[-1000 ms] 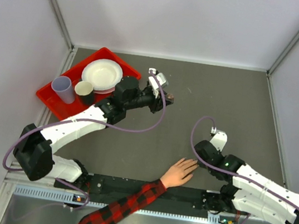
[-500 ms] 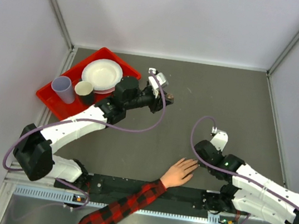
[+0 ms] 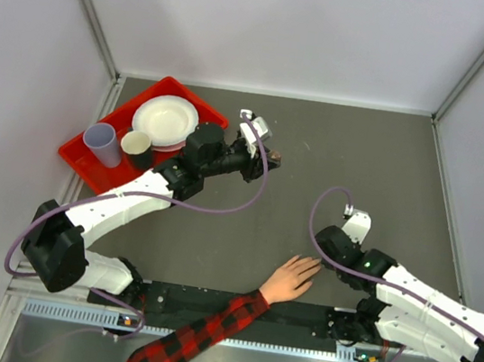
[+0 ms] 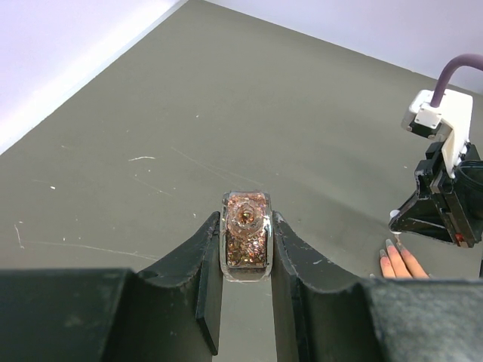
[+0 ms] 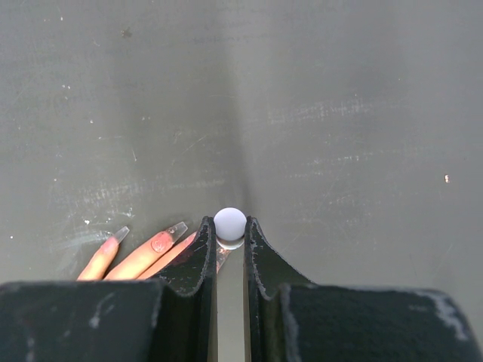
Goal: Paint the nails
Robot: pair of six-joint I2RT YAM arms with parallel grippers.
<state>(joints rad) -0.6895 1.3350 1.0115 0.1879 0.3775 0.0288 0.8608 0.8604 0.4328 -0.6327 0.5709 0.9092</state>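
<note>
Seen from above, the left arm reaches to the middle of the grey counter, and the left jaws sit beside a red tray. The tray carries a white plate, a lavender cup and a dark cup with a cream inside. The right arm lies low on the right, with the right jaws right at the fingertips of the person's hand. That hand rests flat near the front edge, fingers spread, in a red-and-black plaid sleeve. Coloured marks at the arm bases are too small to read. In the left wrist view the left jaws are closed tight on a small glass bottle full of copper glitter, held almost level and sticking out beyond the tips. No lettering can be made out on its glass. Far right, the nails show as long pale tips just below the other arm's white-and-black wrist. In the right wrist view the right jaws are pinched nearly together around a white ball-ended piece, which pokes out between the tips. The fingers lie just to the left, touching the left jaw. One of the nails there is pink and speckled, while the outer one looks clear.
</note>
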